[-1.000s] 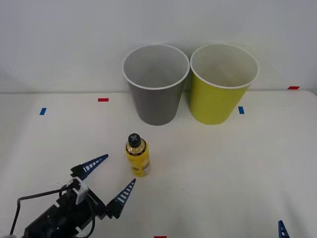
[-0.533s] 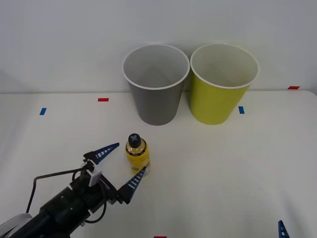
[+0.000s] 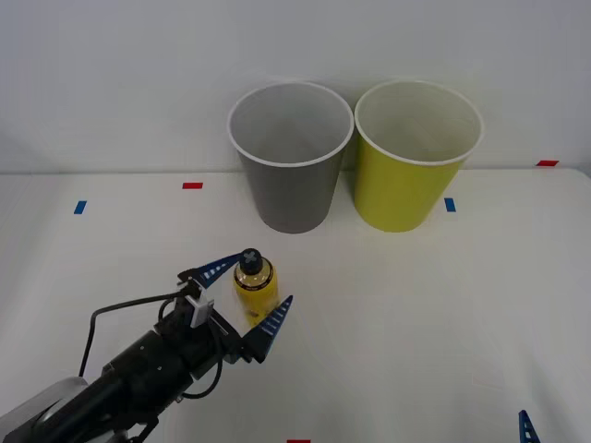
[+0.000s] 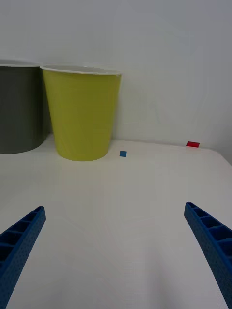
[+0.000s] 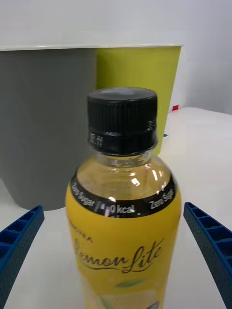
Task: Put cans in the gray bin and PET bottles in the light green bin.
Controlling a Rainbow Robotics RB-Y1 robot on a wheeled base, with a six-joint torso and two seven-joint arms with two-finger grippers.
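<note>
We have our left blue ribbed gripper (image 3: 244, 297) spread wide around the small upright clear-shouldered PET bottle (image 3: 254, 285) with yellow label and black screw cap on the white table (image 3: 416, 305). Well behind it stand the round tapered gray bin (image 3: 291, 157) and, beside it, the yellow-green bin (image 3: 414, 155). Our right gripper (image 4: 115, 251) rests open, raised above the table's near right.

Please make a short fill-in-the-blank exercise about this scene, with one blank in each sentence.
1. The bottle has a ___ cap.
2. The open left gripper has its fingers on either side of the ___.
3. The gray bin stands to the ___ of the green bin.

Missing words: black; bottle; left
</note>
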